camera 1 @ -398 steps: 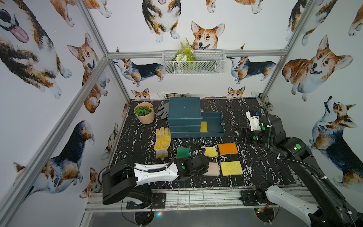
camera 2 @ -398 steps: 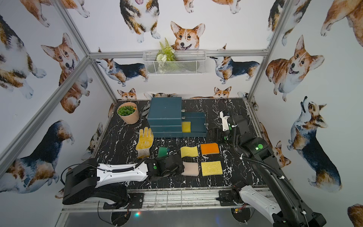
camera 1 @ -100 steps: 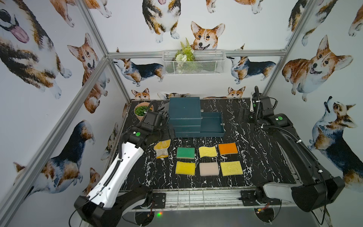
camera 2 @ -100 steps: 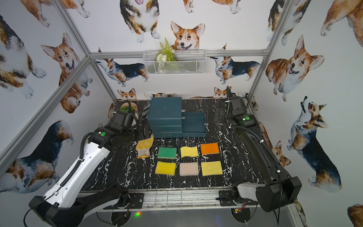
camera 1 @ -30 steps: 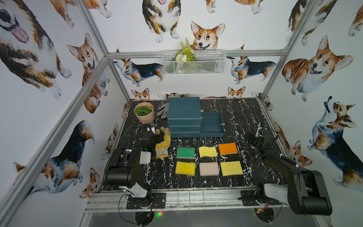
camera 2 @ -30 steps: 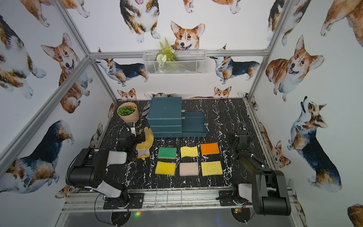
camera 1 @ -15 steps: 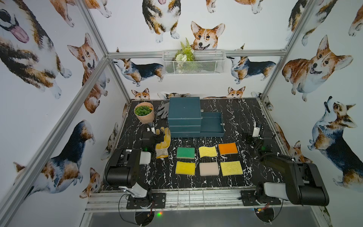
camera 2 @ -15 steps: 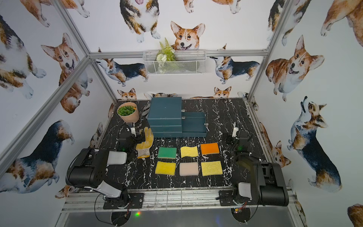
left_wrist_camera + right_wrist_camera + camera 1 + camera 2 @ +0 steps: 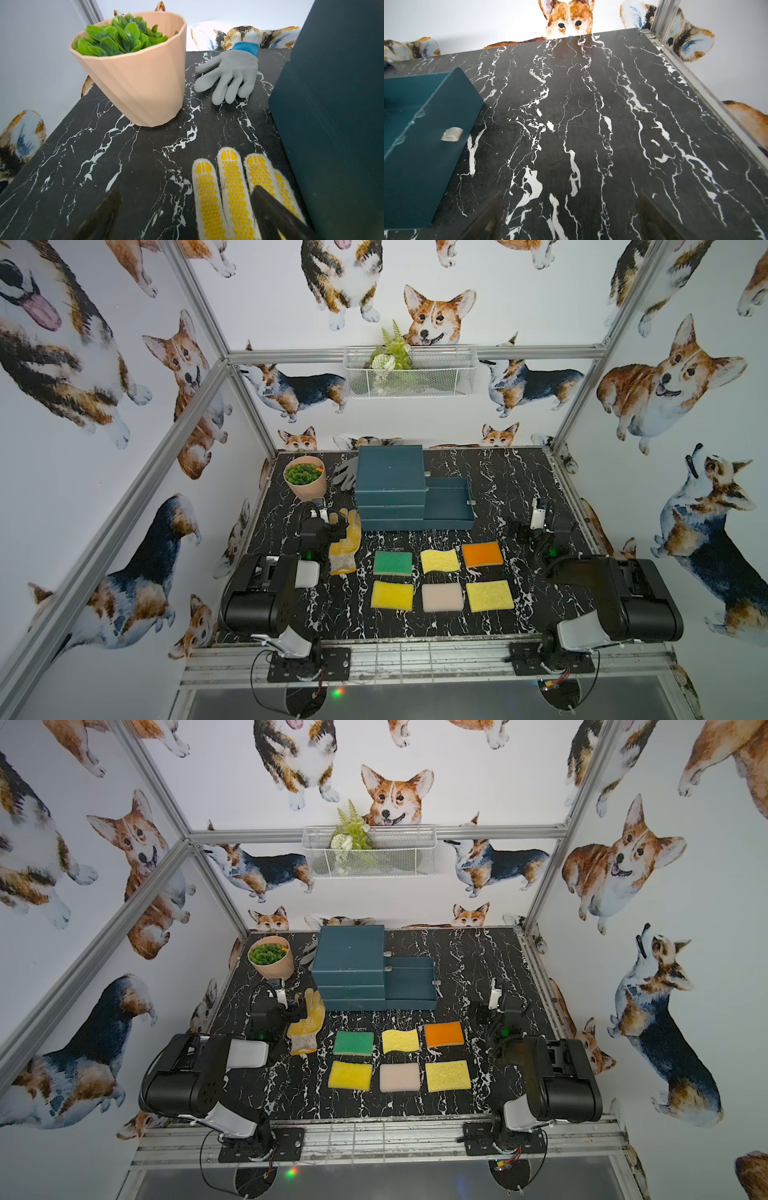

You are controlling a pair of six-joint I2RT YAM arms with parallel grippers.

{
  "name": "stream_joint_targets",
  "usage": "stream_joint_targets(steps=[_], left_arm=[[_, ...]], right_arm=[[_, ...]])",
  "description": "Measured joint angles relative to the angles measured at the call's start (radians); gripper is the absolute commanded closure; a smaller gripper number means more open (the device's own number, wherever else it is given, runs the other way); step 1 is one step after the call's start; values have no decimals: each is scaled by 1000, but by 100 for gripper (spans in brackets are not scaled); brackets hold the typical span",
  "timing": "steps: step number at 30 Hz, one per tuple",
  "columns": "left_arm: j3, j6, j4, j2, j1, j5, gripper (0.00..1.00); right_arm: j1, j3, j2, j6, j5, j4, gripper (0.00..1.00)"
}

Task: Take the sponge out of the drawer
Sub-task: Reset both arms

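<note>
Corgi-print walls surround a black white-veined marble table. White wire basket with a fern hangs on the back wall.

Dark teal drawer cabinet sits back centre. Its bottom drawer is pulled out sideways and shows only bare teal floor in both top views. The right wrist view shows its small silver handle.

Six sponges lie flat on the table in front of the cabinet, outside the drawer, in two rows and apart from each other. Back row: green sponge, wavy pale-yellow sponge, orange sponge. Front row: bright yellow sponge, beige sponge, yellow sponge. Can't tell which one is the task's.

Left arm is folded low; left jaws wide, holding nothing. One jaw is over the fingers of a white knit glove with yellow dots; contact unclear. Peach pot of green succulent and grey glove with blue cuff lie beyond.

Right arm is folded low; right jaws wide, holding nothing, over bare table near the drawer front.
</note>
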Motion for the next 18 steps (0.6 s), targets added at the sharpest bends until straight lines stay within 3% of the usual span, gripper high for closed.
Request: stream_joint_targets(steps=[18], left_arm=[[0, 0, 0, 0, -1, 0, 0]], right_arm=[[0, -7, -6, 1, 3, 14, 0]])
